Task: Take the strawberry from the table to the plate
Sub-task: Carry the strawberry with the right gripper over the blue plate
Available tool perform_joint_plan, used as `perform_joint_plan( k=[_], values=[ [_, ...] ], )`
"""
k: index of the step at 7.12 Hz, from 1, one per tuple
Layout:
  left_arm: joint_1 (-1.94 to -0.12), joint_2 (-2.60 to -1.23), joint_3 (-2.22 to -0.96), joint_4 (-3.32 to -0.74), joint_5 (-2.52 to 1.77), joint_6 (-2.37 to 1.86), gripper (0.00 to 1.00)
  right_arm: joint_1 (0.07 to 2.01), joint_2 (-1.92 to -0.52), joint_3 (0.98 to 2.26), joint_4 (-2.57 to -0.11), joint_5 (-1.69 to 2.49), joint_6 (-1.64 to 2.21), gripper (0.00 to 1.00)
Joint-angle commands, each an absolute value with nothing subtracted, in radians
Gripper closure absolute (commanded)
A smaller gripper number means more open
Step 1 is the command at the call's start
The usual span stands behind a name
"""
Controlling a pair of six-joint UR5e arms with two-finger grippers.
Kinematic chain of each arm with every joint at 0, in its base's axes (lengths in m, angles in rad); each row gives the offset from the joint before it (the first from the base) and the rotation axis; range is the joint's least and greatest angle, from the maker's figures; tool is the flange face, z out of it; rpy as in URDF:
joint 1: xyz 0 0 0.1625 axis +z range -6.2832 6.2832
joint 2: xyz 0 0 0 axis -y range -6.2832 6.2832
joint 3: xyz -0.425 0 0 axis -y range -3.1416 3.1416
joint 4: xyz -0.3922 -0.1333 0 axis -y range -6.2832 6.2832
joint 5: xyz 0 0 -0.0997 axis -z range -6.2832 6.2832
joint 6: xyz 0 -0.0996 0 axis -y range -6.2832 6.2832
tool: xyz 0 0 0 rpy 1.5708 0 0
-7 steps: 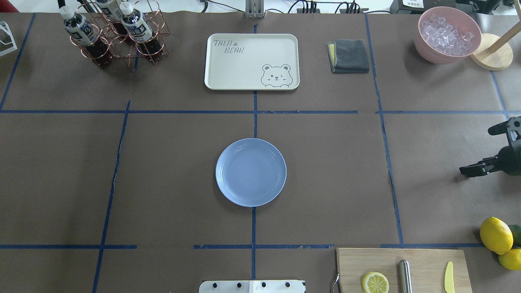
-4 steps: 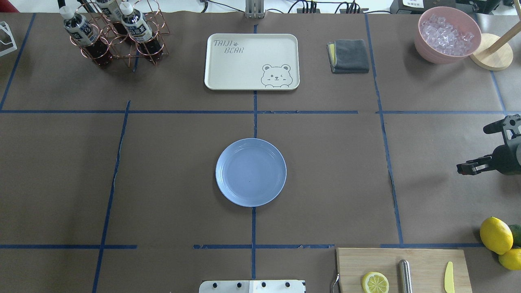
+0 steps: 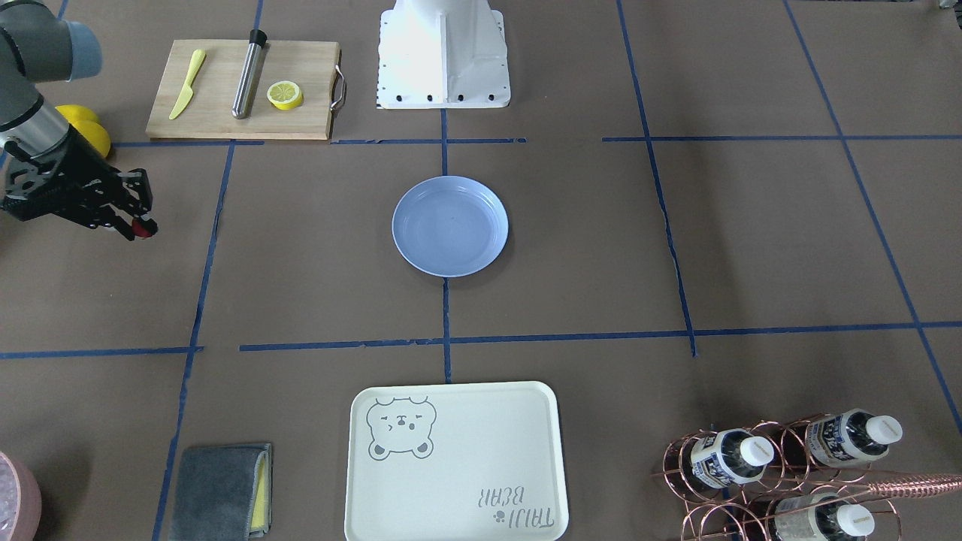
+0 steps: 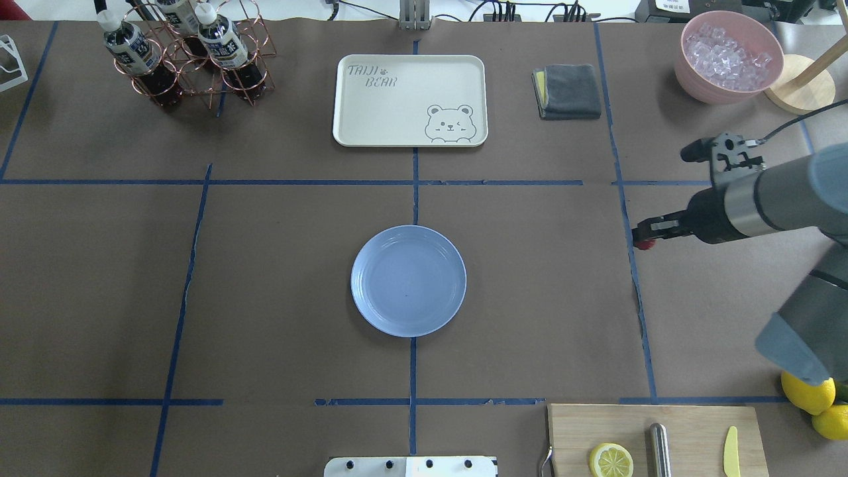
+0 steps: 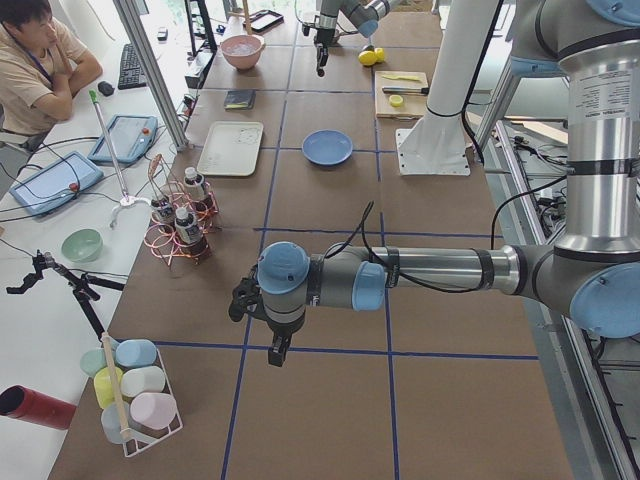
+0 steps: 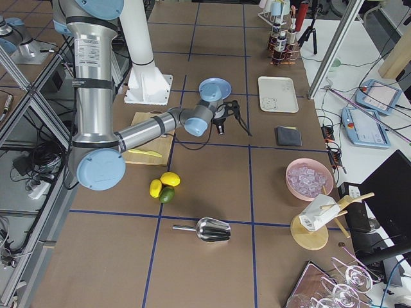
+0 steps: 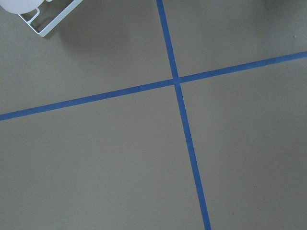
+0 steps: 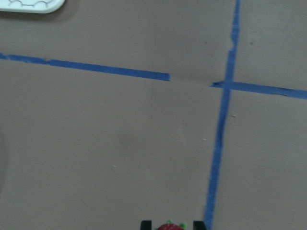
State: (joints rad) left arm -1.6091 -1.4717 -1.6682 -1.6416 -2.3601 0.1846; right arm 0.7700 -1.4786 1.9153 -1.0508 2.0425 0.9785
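R gripper (image 4: 640, 233) is clamped on the strawberry (image 4: 644, 244), above the table (image 4: 530, 298) near a blue tape line, well apart from the plate (image 4: 408, 281). R wrist cam cuts the berry off at btm edge. L gripper (image 5: 277, 352) shows only in side view, so open/closed can't tell.

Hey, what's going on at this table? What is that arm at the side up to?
The robot's right gripper holds a tiny red strawberry pinched between its fingers, above the brown table and off to one side. The light-blue plate, where the berry is meant to go, sits in the middle with nothing on it yet, well apart from the gripper. The left gripper hangs over a distant stretch of table.
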Motion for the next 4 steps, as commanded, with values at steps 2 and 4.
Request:
perform_joint_plan(
  k=[2, 4],
  values=[
    [-1.608, -1.454, -1.684, -1.632, -2.361, 0.175, 0.0, 0.523, -1.078, 1.913, -1.475, 1.842, 1.181, 1.0],
    [-1.608, -1.453, -1.704, -1.634, -2.362, 0.175, 0.0, 0.399, -0.914, 1.758, -1.503, 1.697, 1.299, 1.0]
  ],
)
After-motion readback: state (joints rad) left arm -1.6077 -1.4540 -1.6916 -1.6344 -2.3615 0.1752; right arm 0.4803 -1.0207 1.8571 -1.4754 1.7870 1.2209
